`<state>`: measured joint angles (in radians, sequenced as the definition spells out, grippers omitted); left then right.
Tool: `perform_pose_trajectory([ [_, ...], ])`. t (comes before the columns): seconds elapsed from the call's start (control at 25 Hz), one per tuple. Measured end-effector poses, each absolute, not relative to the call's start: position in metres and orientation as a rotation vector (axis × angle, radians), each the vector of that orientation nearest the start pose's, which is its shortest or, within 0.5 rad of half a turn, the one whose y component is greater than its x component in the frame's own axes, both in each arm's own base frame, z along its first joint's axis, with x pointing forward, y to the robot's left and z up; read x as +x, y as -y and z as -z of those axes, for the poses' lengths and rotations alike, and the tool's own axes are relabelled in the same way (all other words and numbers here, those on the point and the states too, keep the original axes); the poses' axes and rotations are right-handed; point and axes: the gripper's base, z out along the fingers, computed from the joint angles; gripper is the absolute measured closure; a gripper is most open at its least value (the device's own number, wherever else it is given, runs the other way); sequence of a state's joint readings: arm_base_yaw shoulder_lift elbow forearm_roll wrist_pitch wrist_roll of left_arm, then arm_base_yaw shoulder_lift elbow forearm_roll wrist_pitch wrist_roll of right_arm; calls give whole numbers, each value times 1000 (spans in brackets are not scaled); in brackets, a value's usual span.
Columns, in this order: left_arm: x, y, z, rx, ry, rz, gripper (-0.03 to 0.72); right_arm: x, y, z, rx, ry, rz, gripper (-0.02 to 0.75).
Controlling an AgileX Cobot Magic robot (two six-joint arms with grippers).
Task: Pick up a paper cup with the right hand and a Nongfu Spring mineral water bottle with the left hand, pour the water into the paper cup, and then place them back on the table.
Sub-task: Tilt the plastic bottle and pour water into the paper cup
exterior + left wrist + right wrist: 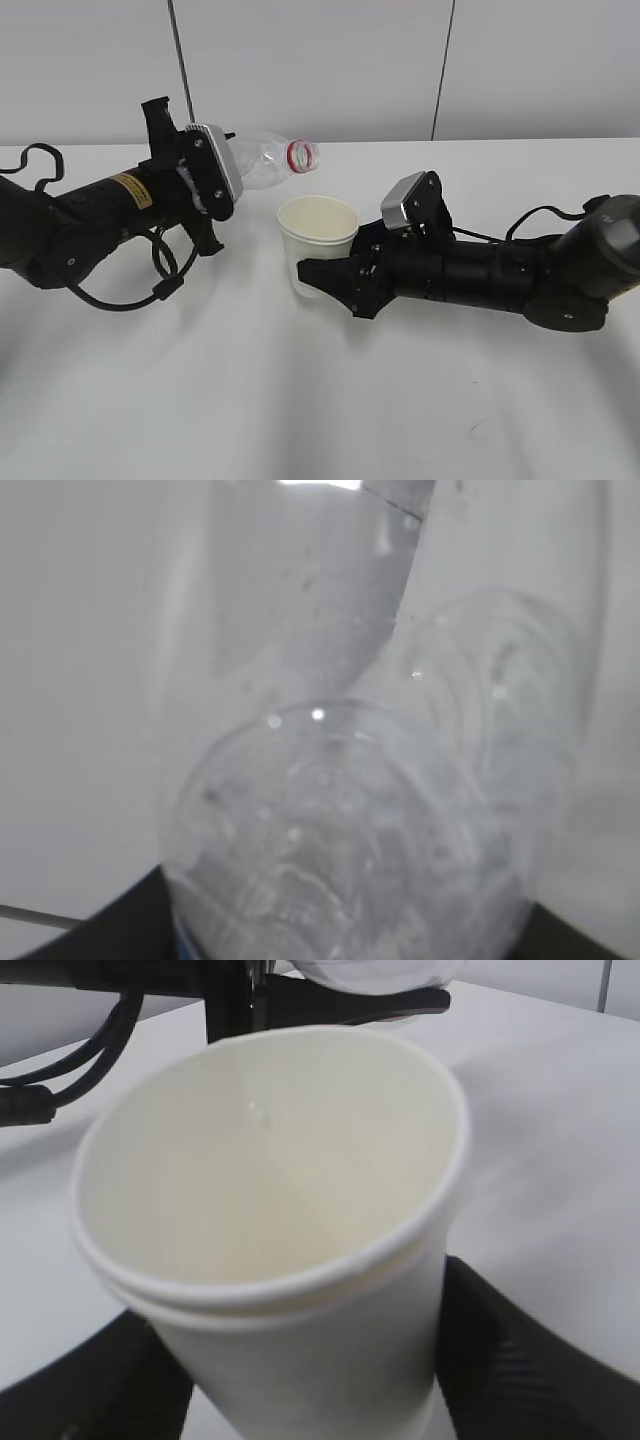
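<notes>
My left gripper (pixel 215 185) is shut on the clear mineral water bottle (pixel 268 160), which lies nearly level with its red-ringed mouth (pixel 302 155) pointing right, just above and left of the paper cup's rim. The bottle (pixel 350 830) fills the left wrist view, blurred and see-through; no label shows. The cream-white paper cup (pixel 317 240) stands upright, held low on its wall by my right gripper (pixel 318 275). In the right wrist view the cup (pixel 290 1230) sits between both black fingers (pixel 510 1360), and a small drop shows on its inner wall. I cannot make out water pooled in it.
The white table (pixel 300 400) spreads under both arms. Black cables (pixel 150 285) loop beneath the left arm. A pale wall with dark vertical seams (pixel 180 60) stands behind the table's far edge.
</notes>
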<state>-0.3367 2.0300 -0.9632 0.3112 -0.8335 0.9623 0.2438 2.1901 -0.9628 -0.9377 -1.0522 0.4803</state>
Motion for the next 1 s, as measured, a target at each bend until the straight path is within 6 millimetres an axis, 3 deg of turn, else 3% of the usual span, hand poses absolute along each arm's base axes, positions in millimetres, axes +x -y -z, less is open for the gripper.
perform_pose_trajectory([
  [1.0,377,152,-154,1406,-971,-625,357,360,-150,-89,-798,-1720,-749,238],
])
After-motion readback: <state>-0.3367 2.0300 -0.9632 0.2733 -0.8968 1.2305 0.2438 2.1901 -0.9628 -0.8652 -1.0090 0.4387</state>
